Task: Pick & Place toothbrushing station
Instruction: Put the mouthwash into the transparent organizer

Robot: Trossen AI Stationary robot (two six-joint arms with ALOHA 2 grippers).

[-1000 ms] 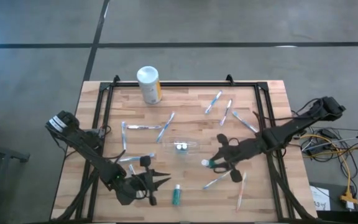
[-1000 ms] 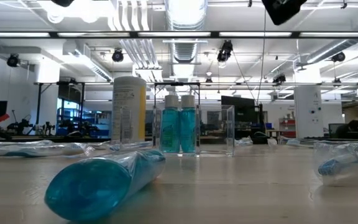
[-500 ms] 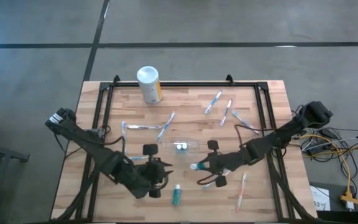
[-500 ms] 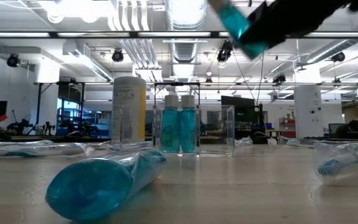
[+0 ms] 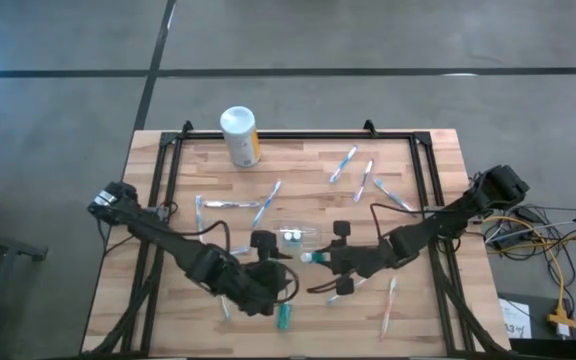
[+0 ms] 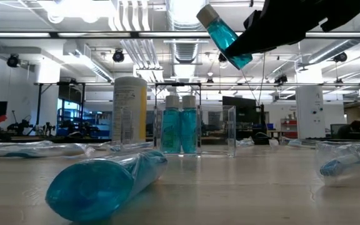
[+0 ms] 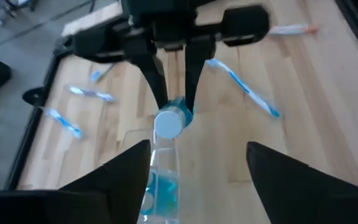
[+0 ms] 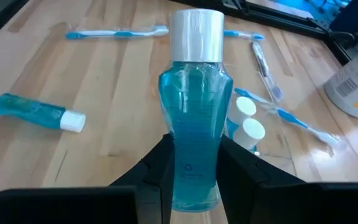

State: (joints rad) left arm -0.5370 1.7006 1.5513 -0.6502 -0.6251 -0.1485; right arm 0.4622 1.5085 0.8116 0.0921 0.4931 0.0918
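Compared with one second ago, the right gripper point(image 5: 320, 258) has moved from the right part of the table toward the clear transparent plastic cup point(image 5: 296, 238) in the middle. It holds a small teal bottle with a white cap point(image 8: 194, 102) between its narrow fingers, lifted above the wooden table point(image 5: 308, 160) and tilted, the cap pointing up and toward the left gripper. The left gripper point(image 5: 273, 283) has moved a short way to just beside the cup, and its fingers now stand wide with nothing between them. Two more teal bottles point(image 6: 180, 125) stand upright inside the cup. Another teal tube point(image 5: 283, 317) lies at the front, partly hidden by the left arm. The thin white and light-blue toothbrushes point(image 5: 353, 160) lie scattered.
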